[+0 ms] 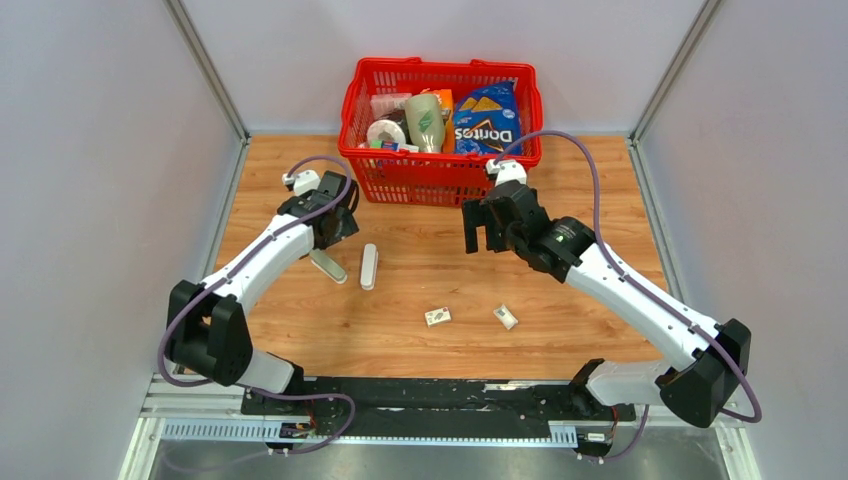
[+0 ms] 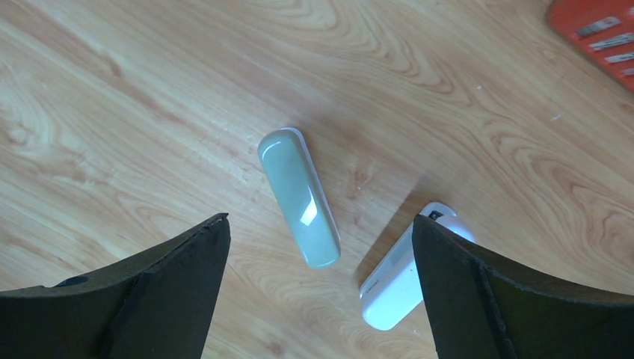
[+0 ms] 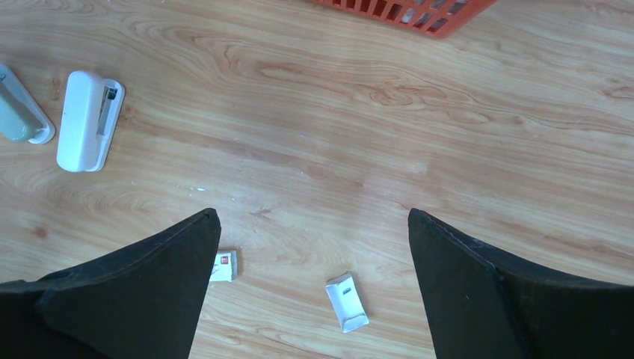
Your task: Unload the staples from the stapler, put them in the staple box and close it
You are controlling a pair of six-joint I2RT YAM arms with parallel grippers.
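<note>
Stapler (image 2: 392, 288) lies just beside spread left gripper (image 2: 320, 224).

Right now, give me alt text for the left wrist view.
The open left tool hangs above a grey-green bar lying flat on the wooden table. The white stapler lies beside the bar, not touching it, partly hidden behind the tool.

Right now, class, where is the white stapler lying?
In the top view the stapler lies flat on the left half of the table, just right of the grey-green bar and on the near side of the red basket.
</note>
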